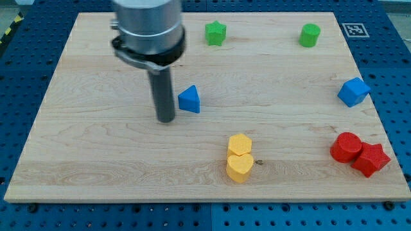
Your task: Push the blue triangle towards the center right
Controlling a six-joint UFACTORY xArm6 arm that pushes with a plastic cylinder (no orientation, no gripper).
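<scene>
The blue triangle (pixel 189 100) lies on the wooden board (pixel 96 154), a little left of the board's middle. My tip (pixel 166 119) rests on the board just to the left of the blue triangle and slightly lower in the view, with a small gap between them. The rod rises from there to the arm's grey end at the view's top.
A green star (pixel 216 33) and a green cylinder (pixel 309 35) sit near the top edge. A blue cube (pixel 353 92) is at the right edge. A red cylinder (pixel 346 147) and a red star (pixel 371 159) touch at the lower right. A yellow hexagon (pixel 239 144) and a yellow heart (pixel 239 167) touch at the bottom middle.
</scene>
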